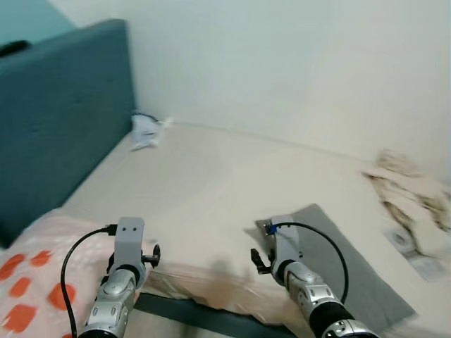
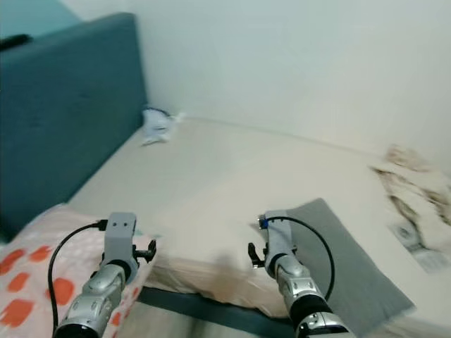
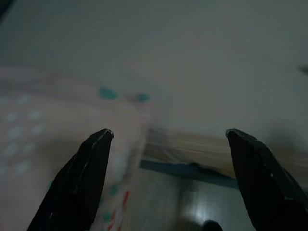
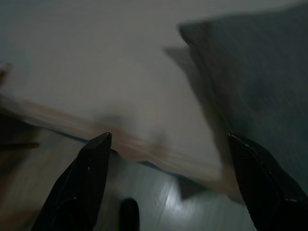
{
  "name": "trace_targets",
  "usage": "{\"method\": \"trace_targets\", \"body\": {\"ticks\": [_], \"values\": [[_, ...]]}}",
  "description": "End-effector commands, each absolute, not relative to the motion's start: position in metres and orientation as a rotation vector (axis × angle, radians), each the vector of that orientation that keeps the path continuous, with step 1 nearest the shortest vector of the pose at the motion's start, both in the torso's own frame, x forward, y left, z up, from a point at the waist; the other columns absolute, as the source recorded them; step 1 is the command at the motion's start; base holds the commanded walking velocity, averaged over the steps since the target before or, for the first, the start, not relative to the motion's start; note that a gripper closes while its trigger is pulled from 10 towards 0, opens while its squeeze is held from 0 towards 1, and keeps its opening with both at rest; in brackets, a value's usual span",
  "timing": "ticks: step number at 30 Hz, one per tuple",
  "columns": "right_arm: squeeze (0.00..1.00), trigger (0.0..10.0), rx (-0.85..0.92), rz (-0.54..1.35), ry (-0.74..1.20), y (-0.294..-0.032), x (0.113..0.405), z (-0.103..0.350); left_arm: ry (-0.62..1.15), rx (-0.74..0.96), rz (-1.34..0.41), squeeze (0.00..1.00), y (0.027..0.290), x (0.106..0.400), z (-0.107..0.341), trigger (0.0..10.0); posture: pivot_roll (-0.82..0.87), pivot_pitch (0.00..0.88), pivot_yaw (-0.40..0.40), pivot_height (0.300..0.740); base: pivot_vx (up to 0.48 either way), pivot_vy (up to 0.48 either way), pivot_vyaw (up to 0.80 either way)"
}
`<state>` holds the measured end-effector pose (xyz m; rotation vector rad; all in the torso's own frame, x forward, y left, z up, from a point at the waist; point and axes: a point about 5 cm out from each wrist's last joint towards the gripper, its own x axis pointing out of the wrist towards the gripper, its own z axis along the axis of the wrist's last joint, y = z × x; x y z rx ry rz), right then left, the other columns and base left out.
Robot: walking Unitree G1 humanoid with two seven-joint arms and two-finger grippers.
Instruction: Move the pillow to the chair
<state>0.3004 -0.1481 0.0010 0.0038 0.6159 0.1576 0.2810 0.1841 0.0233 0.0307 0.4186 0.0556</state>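
Note:
The pillow (image 1: 32, 278) is pale pink with orange spots and lies at the near left corner of the bed, by the teal headboard (image 1: 63, 120). My left gripper (image 3: 168, 132) is open and hangs over the bed's near edge, with the pillow (image 3: 53, 130) just beside its left finger, apart from it. My right gripper (image 4: 168, 137) is open too, above the bed's edge further right, next to a grey cloth (image 4: 260, 82). Nothing is between either pair of fingers. Both silver forearms reach forward from the bottom of the eye views.
The cream bed sheet (image 1: 211, 176) spreads ahead to the white wall. A grey cloth (image 1: 352, 267) lies at the near right, crumpled beige fabric (image 1: 412, 197) at the far right, a small white-blue bundle (image 1: 146, 131) in the far corner. Floor (image 3: 192, 207) shows under the bed edge.

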Motion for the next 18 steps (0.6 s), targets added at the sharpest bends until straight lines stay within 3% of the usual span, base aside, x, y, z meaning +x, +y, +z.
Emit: {"method": "trace_targets", "body": {"ticks": [1, 18], "values": [[0.0, 10.0, 0.011, 0.142, 0.625, -0.1519, 0.3003, 0.0007, 0.435, 0.028, 0.032, 0.0, 0.1797, 0.2803, 0.0206, 10.0, -0.02, 0.026, -0.085, 0.74, 0.0, 0.0, -0.8], [0.0, 10.0, 0.024, 0.136, 0.636, -0.1517, 0.2976, -0.0016, 0.443, 0.019, 0.04, 0.0, 0.1786, 0.2797, 0.0196, 10.0, -0.02, 0.045, -0.082, 0.74, 0.0, 0.0, -0.8]]}}
